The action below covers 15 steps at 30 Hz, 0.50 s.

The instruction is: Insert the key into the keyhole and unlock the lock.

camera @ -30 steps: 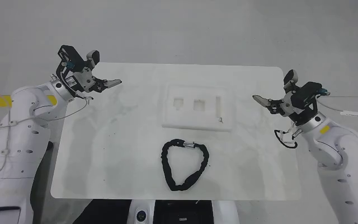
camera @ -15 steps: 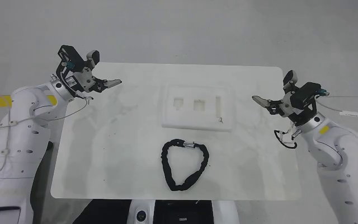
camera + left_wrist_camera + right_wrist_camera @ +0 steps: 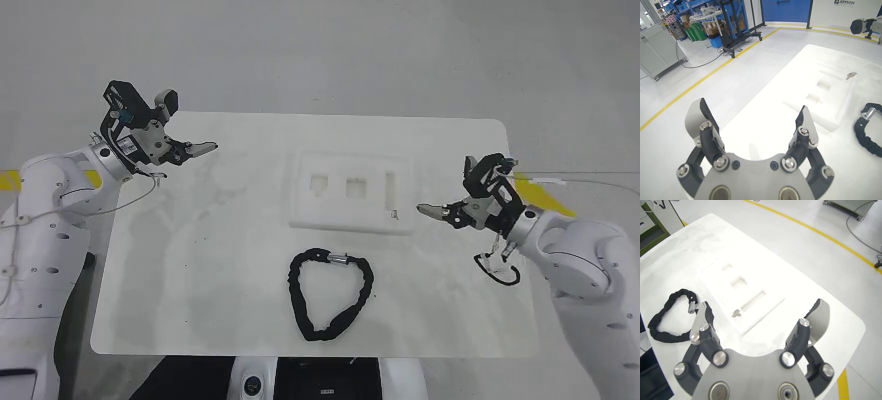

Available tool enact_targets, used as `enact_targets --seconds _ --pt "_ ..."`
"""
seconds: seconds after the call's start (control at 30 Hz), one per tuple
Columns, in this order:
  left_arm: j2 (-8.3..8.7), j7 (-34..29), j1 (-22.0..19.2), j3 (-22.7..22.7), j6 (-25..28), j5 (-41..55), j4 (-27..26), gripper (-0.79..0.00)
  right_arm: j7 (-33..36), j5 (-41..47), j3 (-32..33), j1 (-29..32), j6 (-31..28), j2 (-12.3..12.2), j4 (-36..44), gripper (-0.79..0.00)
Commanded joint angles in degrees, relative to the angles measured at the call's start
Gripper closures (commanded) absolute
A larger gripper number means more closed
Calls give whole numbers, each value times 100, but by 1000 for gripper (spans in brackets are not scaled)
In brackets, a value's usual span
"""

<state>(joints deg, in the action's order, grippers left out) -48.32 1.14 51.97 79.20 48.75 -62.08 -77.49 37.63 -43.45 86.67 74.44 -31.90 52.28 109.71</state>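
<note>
A small metal key (image 3: 395, 213) (image 3: 736, 313) (image 3: 851, 75) lies on the near right corner of the white foam tray (image 3: 352, 190) (image 3: 761, 311). A black chain lock (image 3: 330, 293) (image 3: 668, 321) (image 3: 866, 136) with a silver cylinder (image 3: 338, 259) (image 3: 691, 307) (image 3: 869, 113) forms a loop on the table in front of the tray. My right gripper (image 3: 432, 211) (image 3: 762, 309) is open, hovering just right of the key and apart from it. My left gripper (image 3: 205, 148) (image 3: 753, 113) is open and empty over the table's far left corner.
The foam tray has three recesses (image 3: 355, 186) in its top. The white table (image 3: 200, 280) has bare surface to the left and right of the chain. The table's edges are close to both arms.
My right gripper has moved left and slightly toward the front, from the table's right edge to just beside the key. The left arm, key and chain have not moved.
</note>
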Motion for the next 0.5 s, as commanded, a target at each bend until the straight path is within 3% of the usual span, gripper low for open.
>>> enact_targets --seconds 0.0,0.2,0.47 --pt "0 0 0 0 0 0 0 -785 496 257 -93 -33 180 -4 53 -785" --pt "0 0 0 0 0 0 0 -785 1634 870 -498 -277 694 -1 141 -785" --pt "0 0 0 0 0 0 0 -785 2341 1003 -1317 -854 954 64 -140 -785"
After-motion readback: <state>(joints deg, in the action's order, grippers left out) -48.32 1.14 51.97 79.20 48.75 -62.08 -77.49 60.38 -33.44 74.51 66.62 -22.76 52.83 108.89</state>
